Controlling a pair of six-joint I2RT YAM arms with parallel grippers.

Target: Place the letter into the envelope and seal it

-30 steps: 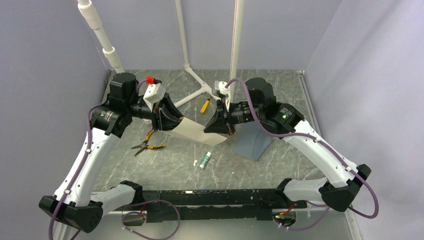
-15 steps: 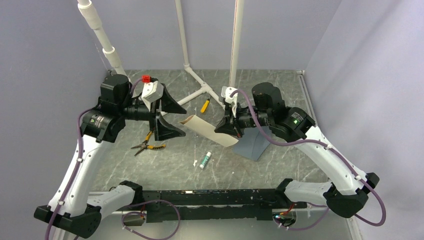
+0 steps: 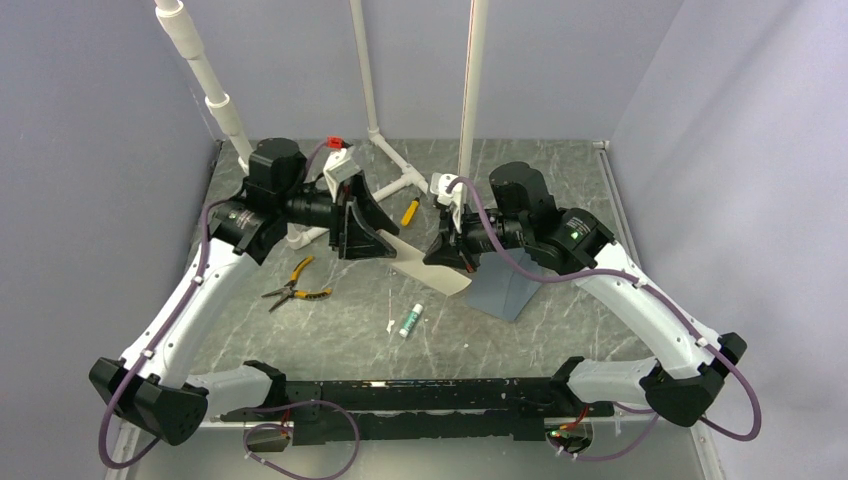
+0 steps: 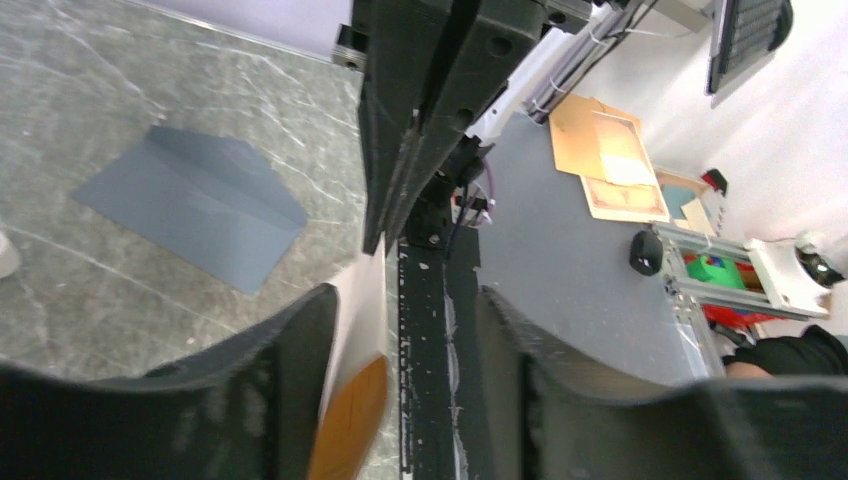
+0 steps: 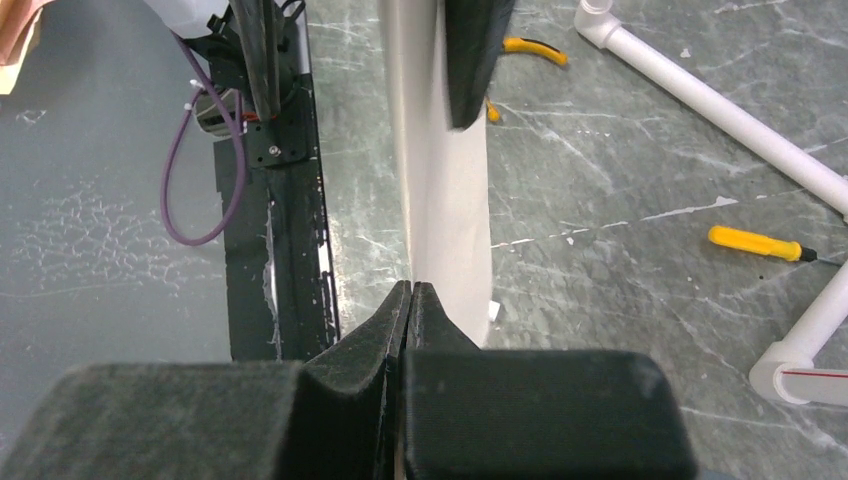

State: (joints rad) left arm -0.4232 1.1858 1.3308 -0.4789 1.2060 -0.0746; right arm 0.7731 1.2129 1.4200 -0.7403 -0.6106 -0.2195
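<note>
The letter, cream side up, hangs in the air over the table between both grippers. My right gripper is shut on its right end; in the right wrist view the sheet runs away from the closed tips. My left gripper is open, with its jaws on either side of the letter's left end. In the left wrist view the sheet lies against one finger, with its tan side showing lower down. The blue-grey envelope lies on the table under the right arm, and shows flap open in the left wrist view.
Pliers lie on the table at the left. A small glue stick lies in front of the letter. A yellow screwdriver and a white PVC pipe frame are at the back.
My left gripper let go of the letter and drew back to the left. It has now come back, open, around the letter's left end. My right gripper has kept its hold.
</note>
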